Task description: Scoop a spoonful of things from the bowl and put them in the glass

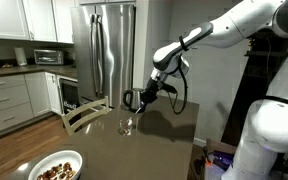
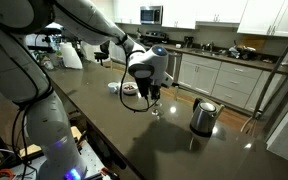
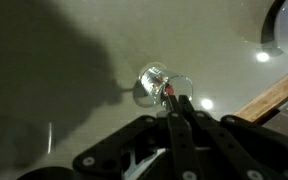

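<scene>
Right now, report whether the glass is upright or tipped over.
Upright. In an exterior view the glass stands on its base on the table, mouth up. Contents: cannot tell.

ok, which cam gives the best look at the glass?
Wrist view: the glass sits near centre, seen from above, rim and clear wall visible, just past the shut gripper. In both exterior views the glass is tiny, standing on the dark table below the gripper.
</scene>
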Action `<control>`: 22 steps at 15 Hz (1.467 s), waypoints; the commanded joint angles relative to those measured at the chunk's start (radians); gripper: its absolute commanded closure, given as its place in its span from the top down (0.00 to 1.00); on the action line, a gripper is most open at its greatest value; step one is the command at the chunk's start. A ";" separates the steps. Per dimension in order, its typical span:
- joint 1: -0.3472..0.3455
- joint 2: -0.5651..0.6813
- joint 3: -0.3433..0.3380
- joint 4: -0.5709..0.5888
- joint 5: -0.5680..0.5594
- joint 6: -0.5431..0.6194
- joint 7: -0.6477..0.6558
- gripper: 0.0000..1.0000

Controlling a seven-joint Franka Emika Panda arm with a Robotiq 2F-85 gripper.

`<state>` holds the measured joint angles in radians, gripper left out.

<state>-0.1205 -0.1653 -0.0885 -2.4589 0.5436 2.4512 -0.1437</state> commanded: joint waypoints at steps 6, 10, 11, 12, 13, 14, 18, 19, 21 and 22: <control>0.034 -0.044 -0.001 0.001 -0.163 -0.009 0.145 0.04; 0.048 -0.068 0.004 0.002 -0.171 -0.016 0.151 0.04; 0.049 -0.075 0.009 0.004 -0.185 -0.020 0.162 0.04; 0.053 -0.083 0.014 0.006 -0.197 -0.023 0.171 0.04; 0.057 -0.091 0.022 0.009 -0.211 -0.026 0.181 0.04; 0.060 -0.098 0.029 0.012 -0.221 -0.029 0.188 0.04; 0.106 -0.116 0.049 0.039 -0.201 -0.039 0.161 0.04; 0.129 -0.118 0.046 0.044 -0.168 -0.038 0.132 0.04; 0.180 -0.113 0.037 0.055 -0.094 -0.030 0.080 0.04; 0.203 -0.106 0.035 0.061 -0.057 -0.025 0.056 0.04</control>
<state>0.0278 -0.2731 -0.0398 -2.4182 0.3900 2.4377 -0.0055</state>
